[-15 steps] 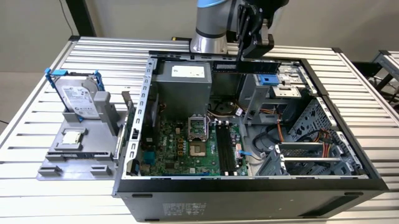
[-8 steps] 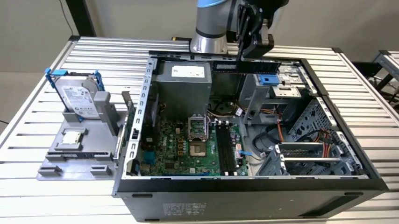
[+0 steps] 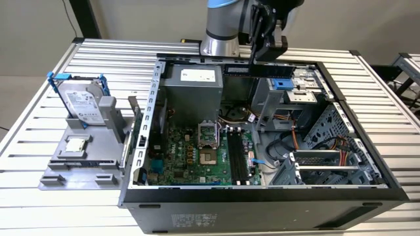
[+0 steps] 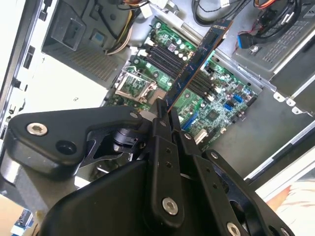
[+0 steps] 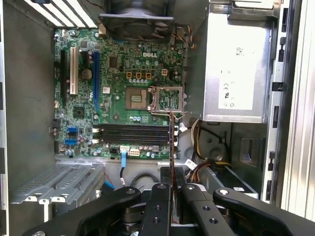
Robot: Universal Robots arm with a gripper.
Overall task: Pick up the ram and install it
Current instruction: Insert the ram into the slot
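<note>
My gripper (image 3: 261, 58) hangs above the back of the open computer case (image 3: 262, 196), shut on the ram (image 3: 259, 69). The ram is a long thin bluish board held level, well above the motherboard (image 3: 190, 157). In the second wrist view the ram (image 4: 199, 59) juts out from between my black fingers (image 4: 162, 123) over the board. In the first wrist view the ram (image 5: 172, 142) shows edge-on, running from my gripper (image 5: 172, 189) towards the CPU socket (image 5: 167, 101). The black memory slots (image 3: 237, 157) (image 5: 133, 133) lie bare on the board.
A silver hard drive in a blue frame (image 3: 85, 101) stands on a grey holder (image 3: 72, 167) at the exterior view's left, with a small square chip (image 3: 76, 144) below it. The power supply (image 3: 194, 81), cables (image 3: 282, 142) and drive cage (image 3: 328, 147) crowd the case.
</note>
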